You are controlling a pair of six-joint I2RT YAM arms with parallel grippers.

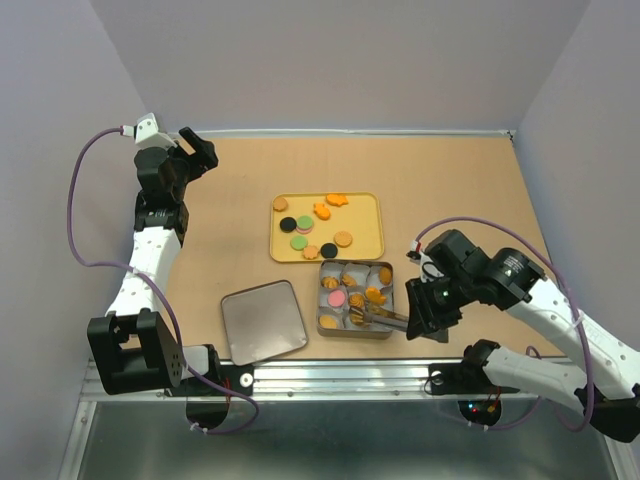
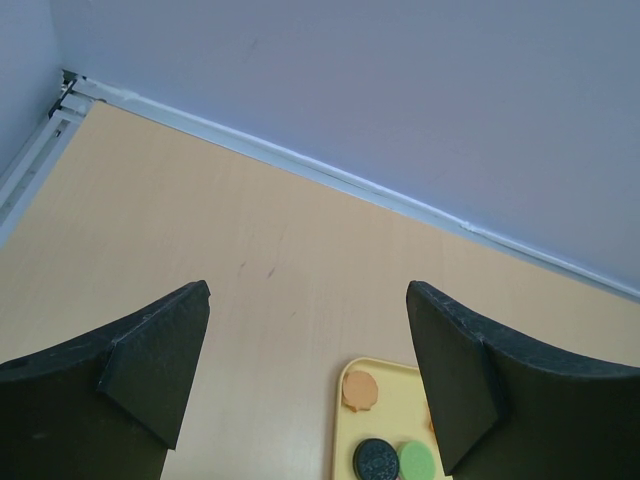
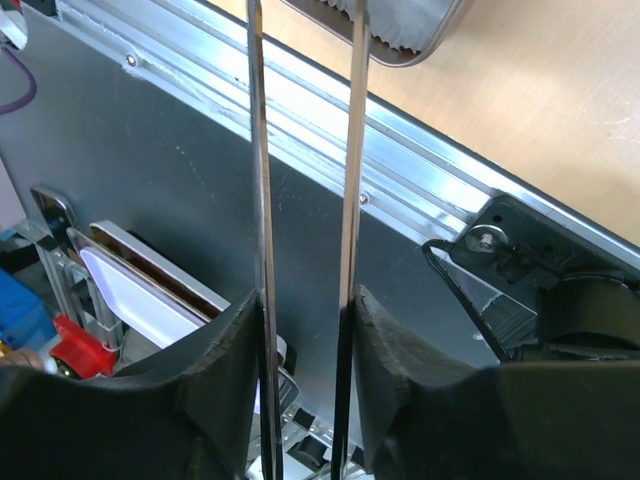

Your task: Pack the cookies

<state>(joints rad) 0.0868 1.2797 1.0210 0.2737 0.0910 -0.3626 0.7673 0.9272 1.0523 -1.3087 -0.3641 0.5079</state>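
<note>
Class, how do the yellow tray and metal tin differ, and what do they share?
The tray is yellow, cookies lying loose; the tin is grey metal, cookies in cups. The tray lies farther back than the tin. Tongs reach over the tin, not the tray. Both are rounded rectangles holding cookies.

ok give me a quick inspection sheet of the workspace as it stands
surface: tan table, no spills seen
job's things: cookies on a yellow tray; others in a metal tin; lid flat, left of the tin
clutter: nothing seen
grippers: left claw open, empty, raised at far left; right claw shut on tongs, tips over the tin
cables: purple left cable and right cable loop off the arms
surroundings: plain walls; metal rail at near edge
</note>
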